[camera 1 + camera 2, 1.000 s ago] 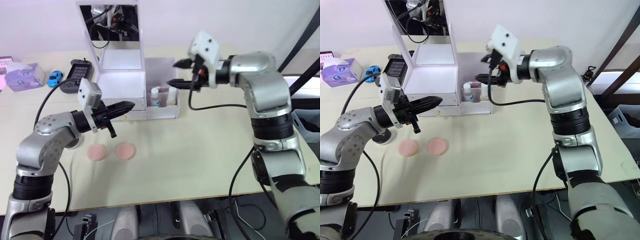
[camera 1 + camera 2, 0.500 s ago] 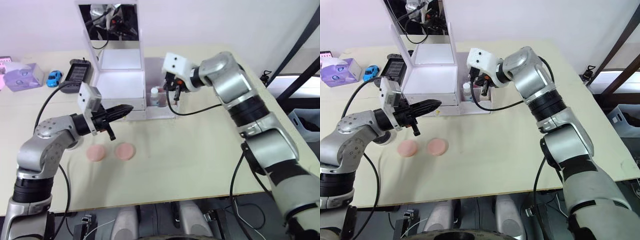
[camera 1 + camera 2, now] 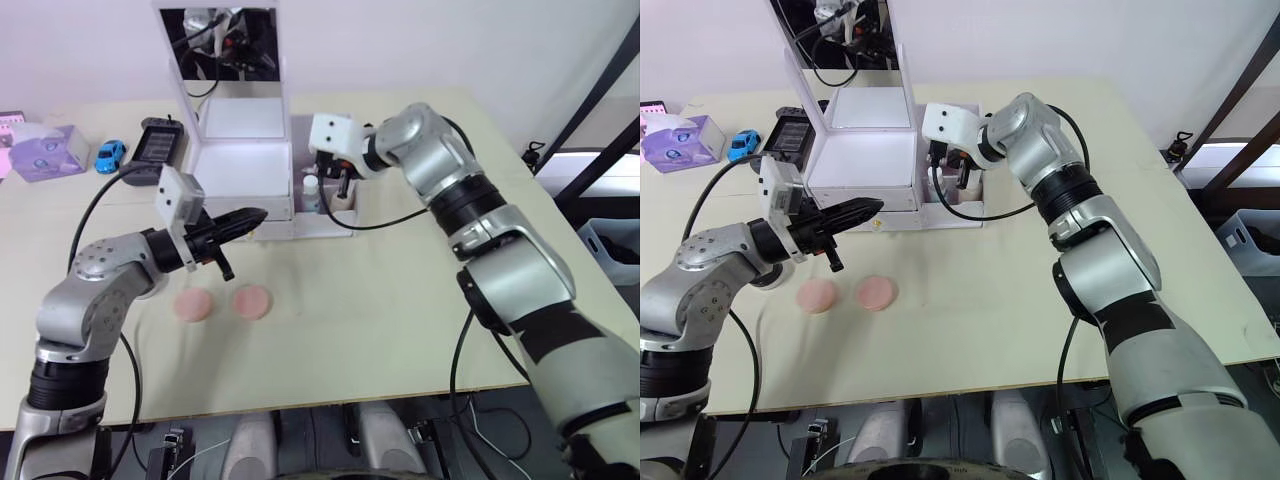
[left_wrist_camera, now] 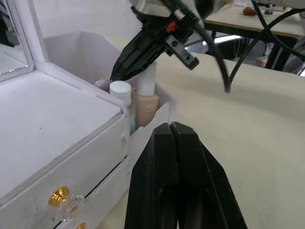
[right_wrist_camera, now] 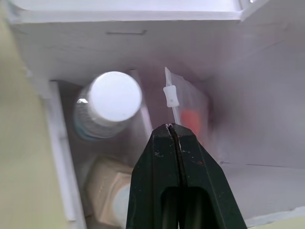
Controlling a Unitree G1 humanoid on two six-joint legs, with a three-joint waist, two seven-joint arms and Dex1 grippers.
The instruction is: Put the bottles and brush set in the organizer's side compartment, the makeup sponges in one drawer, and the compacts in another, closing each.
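Right claw point(image 4: 125, 67) has swung down into the side compartment point(image 3: 343, 213), tips together above the brush set point(image 5: 188, 107), side-bin step wrapping up, sponges point(image 3: 250, 300) next.

We find no readable text, label, brand or number on anything; print on purple box point(image 3: 46, 152) too small to read.
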